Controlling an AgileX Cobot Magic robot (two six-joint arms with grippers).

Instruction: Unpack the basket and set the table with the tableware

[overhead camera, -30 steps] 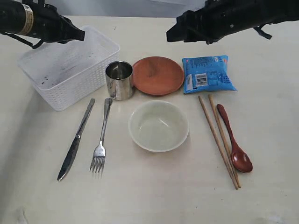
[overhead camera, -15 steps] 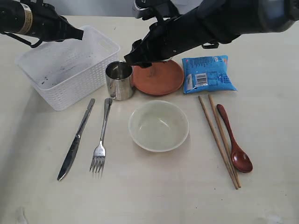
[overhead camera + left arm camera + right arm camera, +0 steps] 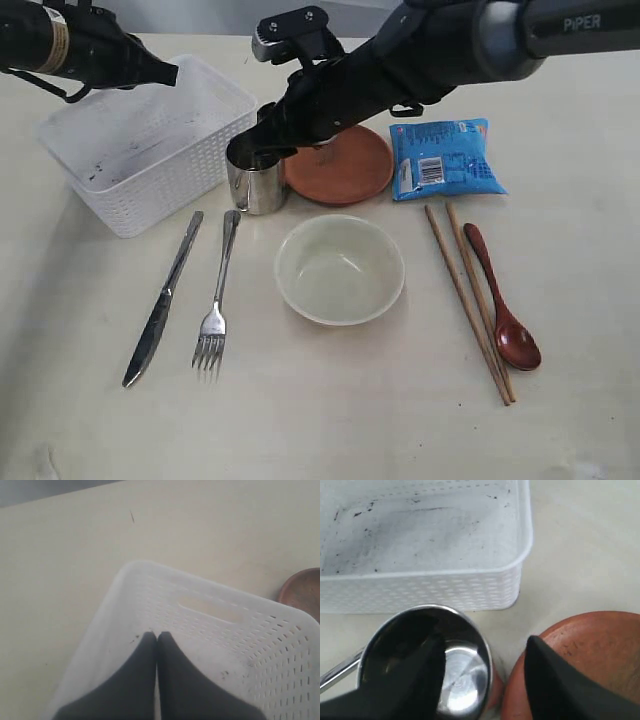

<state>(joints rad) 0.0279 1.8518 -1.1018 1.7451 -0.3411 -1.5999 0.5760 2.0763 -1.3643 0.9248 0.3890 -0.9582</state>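
Observation:
The white basket [image 3: 170, 190] stands empty at the back left of the table [image 3: 330, 430]. My left gripper [image 3: 170, 72] hovers over its far rim, shut on nothing; the left wrist view shows its fingertips pressed together [image 3: 156, 634] above the basket floor [image 3: 240, 630]. The steel cup [image 3: 255, 185] stands between the basket and the brown saucer [image 3: 345, 165]. My right gripper [image 3: 265, 150] is open astride the cup's rim. One finger [image 3: 427, 660] is inside the cup [image 3: 465, 680], the other [image 3: 555, 670] is outside, over the saucer [image 3: 600, 650].
In front lie the knife [image 3: 163, 300], fork [image 3: 218, 300], cream bowl [image 3: 340, 270], chopsticks [image 3: 465, 300] and reddish-brown spoon [image 3: 500, 310]. A blue snack packet [image 3: 443, 158] lies to the right of the saucer. The basket wall [image 3: 420, 590] is close to the cup.
My right arm has swung from the back right across to the cup and come down with one finger inside it. The left gripper has stayed over the basket.

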